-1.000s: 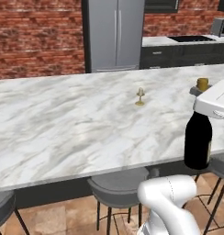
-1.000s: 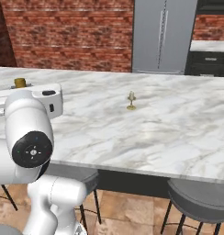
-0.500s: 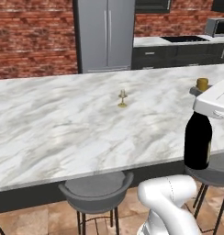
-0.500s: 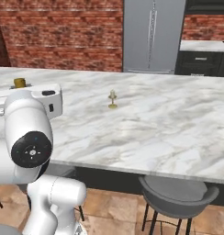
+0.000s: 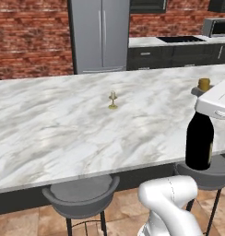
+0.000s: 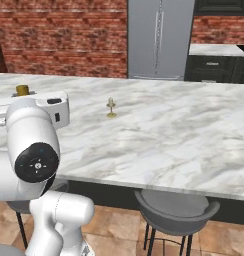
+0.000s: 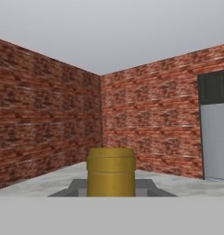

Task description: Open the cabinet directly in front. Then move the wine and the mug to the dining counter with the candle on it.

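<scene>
The wine (image 5: 199,140) is a dark bottle that hangs upright at the near edge of the dining counter (image 5: 63,129), on the right. My gripper (image 5: 203,94) is shut on its neck just below the gold cap (image 5: 204,84). In the right base view the cap (image 6: 22,90) pokes up behind my white hand on the left. The hand view looks straight at the cap (image 7: 110,172), held by the gripper (image 7: 110,190). The candle (image 5: 113,100) (image 6: 111,108) stands alone mid-counter (image 6: 184,130). The mug and the black cabinet are out of view.
Round grey stools (image 5: 82,196) (image 6: 176,210) stand under the counter's near edge. Behind the counter are the grey steel refrigerator (image 5: 101,34) (image 6: 159,37), a brick wall and a dark kitchen counter (image 5: 179,48) with a microwave (image 5: 218,27).
The whole scene has slid left in both base views, so the base has driven right along the counter. The bottle stays in my gripper at the same spot in the picture.
</scene>
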